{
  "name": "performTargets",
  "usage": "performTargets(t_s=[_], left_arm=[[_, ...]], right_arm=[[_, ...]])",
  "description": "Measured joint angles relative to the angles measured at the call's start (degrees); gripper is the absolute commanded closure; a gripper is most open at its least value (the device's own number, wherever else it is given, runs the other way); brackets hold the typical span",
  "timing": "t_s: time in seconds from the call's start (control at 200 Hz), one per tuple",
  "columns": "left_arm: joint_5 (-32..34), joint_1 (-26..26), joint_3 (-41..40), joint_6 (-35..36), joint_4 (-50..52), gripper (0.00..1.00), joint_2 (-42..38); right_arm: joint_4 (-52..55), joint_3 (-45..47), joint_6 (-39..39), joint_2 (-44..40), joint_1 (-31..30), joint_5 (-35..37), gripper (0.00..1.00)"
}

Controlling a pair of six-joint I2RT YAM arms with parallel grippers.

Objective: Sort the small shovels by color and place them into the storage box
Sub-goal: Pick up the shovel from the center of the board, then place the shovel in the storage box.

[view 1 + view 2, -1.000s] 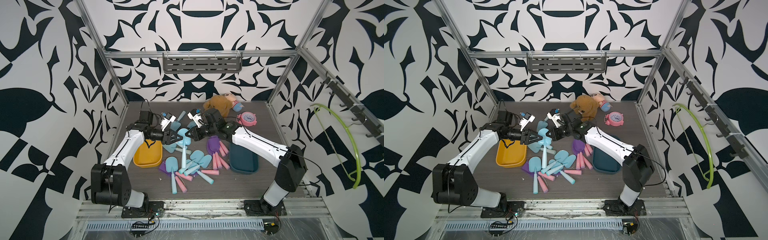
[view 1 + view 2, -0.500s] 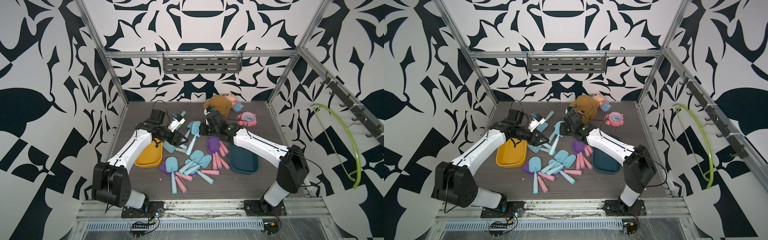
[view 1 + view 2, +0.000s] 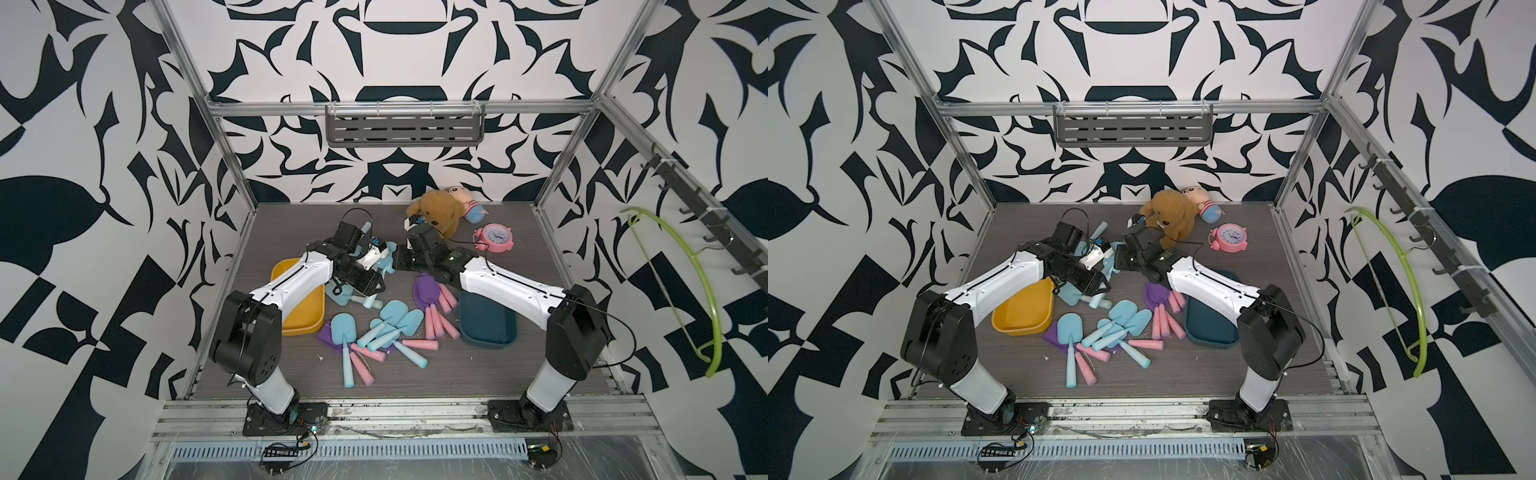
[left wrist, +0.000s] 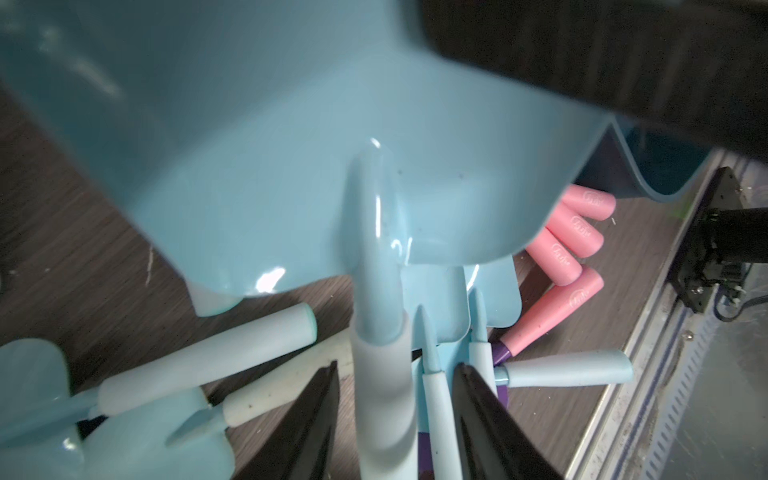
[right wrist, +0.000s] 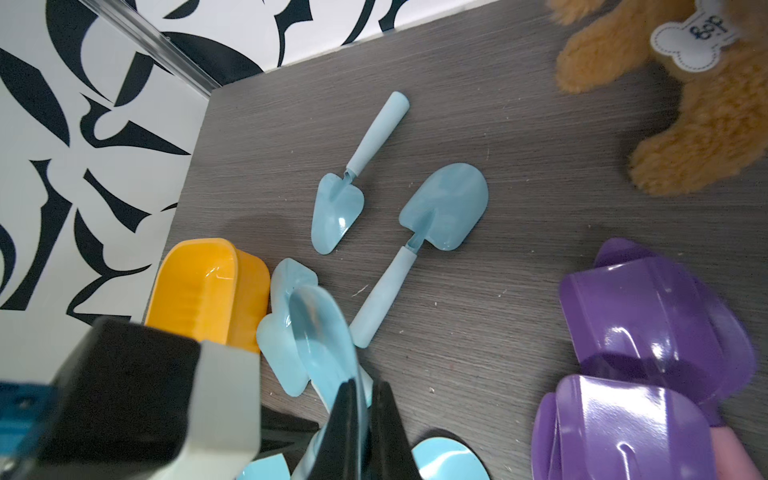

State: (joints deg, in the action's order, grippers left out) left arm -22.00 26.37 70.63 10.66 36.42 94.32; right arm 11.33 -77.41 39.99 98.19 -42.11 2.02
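Note:
My right gripper (image 5: 365, 386) is shut on the thin blade of a light blue shovel (image 5: 320, 332), held above the table in both top views (image 3: 388, 259). My left gripper (image 4: 395, 374) stands open around that shovel's pale handle (image 4: 382, 399), with a gap showing on each side. In a top view the left gripper (image 3: 1096, 286) sits just left of the right gripper (image 3: 1116, 262). More small shovels lie in a loose pile: blue ones (image 3: 395, 320), and purple ones with pink handles (image 3: 428, 291). A yellow storage box (image 3: 299, 299) lies to the left and a dark blue one (image 3: 488, 324) to the right.
Two blue shovels (image 5: 336, 208) (image 5: 444, 208) lie apart toward the back. A brown plush dog (image 3: 436, 212), a small doll (image 3: 469, 203) and a pink alarm clock (image 3: 494, 239) stand at the back right. A green hanger (image 3: 685, 291) hangs on the right wall.
My left arm has swung in toward the middle and its jaws now straddle the held shovel's handle. The right gripper has kept its hold on the blade and shifted slightly right.

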Motion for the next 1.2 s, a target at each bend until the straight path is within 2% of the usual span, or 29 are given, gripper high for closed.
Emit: performTargets(t_s=[0.04, 0.13, 0.17, 0.255, 0.36, 0.5, 0.815, 1.0, 1.2], left_arm=[[0.39, 0.00, 0.00, -0.66, -0.44, 0.71, 0.00], [0.61, 0.00, -0.07, -1.36, -1.53, 1.00, -0.02], [0.57, 0.00, -0.17, -1.49, -1.88, 1.00, -0.09], [0.61, -0.15, -0.85, -2.03, -2.56, 1.00, -0.59], [1.81, -1.05, -2.08, -3.04, -2.10, 1.00, -2.34], [4.20, -5.49, -2.16, -4.28, 2.73, 1.00, -5.86], [21.33, -23.06, -4.13, -5.90, 14.10, 1.00, -12.07], [25.18, -30.82, -4.20, -5.27, 17.73, 1.00, -7.74], [27.52, -31.47, -3.89, -5.27, 18.95, 1.00, -0.35]], right_arm=[[-0.28, 0.00, 0.15, 0.00, 0.00, -0.33, 1.00], [-0.90, 0.00, 0.24, 0.00, 0.00, -0.79, 1.00], [-0.92, 0.02, 0.15, 0.00, 0.02, -1.01, 0.94], [-1.07, 0.02, -0.26, 0.00, 0.02, -1.57, 0.71], [-1.33, 0.02, -0.52, -0.20, 0.02, -1.44, 0.60], [-2.51, 0.00, -0.85, -0.33, -0.46, -1.79, 0.60], [-1.20, 1.03, -0.98, 0.42, -0.17, -3.45, 0.60], [-1.97, 1.25, -0.94, 2.93, -0.11, -5.62, 0.60], [-2.58, 2.08, -0.83, 4.55, -0.11, -6.99, 0.60]])
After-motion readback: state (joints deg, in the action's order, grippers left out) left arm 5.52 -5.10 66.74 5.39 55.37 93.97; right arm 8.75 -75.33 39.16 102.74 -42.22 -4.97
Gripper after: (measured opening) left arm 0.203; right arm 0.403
